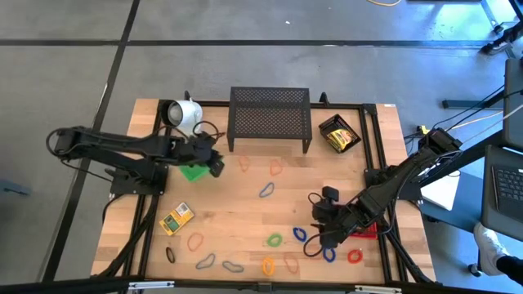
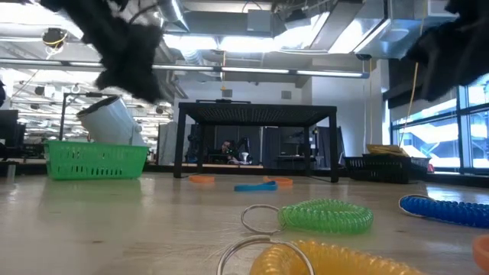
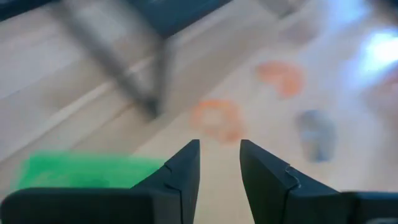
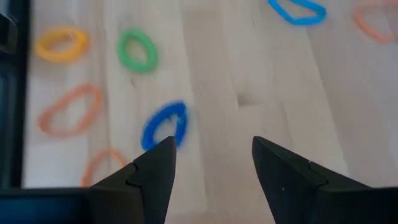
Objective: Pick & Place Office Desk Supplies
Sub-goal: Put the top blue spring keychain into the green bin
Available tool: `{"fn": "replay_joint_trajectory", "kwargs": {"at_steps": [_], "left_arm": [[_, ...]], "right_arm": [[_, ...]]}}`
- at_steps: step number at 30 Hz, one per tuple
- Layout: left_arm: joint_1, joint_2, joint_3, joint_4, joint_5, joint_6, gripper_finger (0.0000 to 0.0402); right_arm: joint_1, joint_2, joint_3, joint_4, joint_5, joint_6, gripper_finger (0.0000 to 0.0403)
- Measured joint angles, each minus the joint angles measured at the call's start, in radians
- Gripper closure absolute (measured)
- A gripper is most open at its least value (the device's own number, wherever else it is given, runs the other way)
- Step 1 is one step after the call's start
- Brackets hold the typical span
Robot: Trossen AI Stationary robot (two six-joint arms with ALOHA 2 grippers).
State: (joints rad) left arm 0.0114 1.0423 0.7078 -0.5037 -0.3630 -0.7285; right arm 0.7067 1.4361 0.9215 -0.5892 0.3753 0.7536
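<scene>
I hold the right gripper (image 1: 320,219) well above the table over the lower right of the frame, fingers spread and empty, with a blue loop (image 4: 164,125) lying just ahead of one finger tip. To take it well, I judge I should shift toward that loop until its band sits between the fingers, drop straight down, then close, keeping clear of the green loop (image 4: 137,51) and the orange loops (image 4: 69,109) near it. My left gripper (image 1: 214,162) hangs at centre left over the green basket (image 1: 194,171), its fingers parted a little and holding nothing I can see. More loops lie scattered along the bottom of the frame, and a yellow box (image 1: 176,218) rests at lower left; another sits in the black tray (image 1: 339,133) at upper right. The mesh shelf (image 1: 270,119) stands at top centre and the white mug (image 1: 185,113) at upper left, both well away from the right arm, so nothing blocks this pick but crowding neighbours.
</scene>
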Motion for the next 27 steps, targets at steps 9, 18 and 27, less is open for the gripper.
{"fn": "replay_joint_trajectory", "kwargs": {"at_steps": [9, 18, 27], "left_arm": [[-0.134, 0.0, 0.0, 0.409, 0.018, 0.173, 0.0297], [-0.223, 0.0, 0.0, 0.511, 0.009, 0.246, 0.03], [-0.247, 0.0, 0.0, 0.508, -0.059, 0.295, 0.0298]], "right_arm": [[-0.001, 0.0, 0.0, 0.239, 0.01, -0.047, 0.0191], [-0.005, -0.001, 0.0, 0.199, 0.158, -0.04, 0.0191], [-0.113, -0.032, 0.0, 0.177, -0.029, -0.106, 0.0191]]}}
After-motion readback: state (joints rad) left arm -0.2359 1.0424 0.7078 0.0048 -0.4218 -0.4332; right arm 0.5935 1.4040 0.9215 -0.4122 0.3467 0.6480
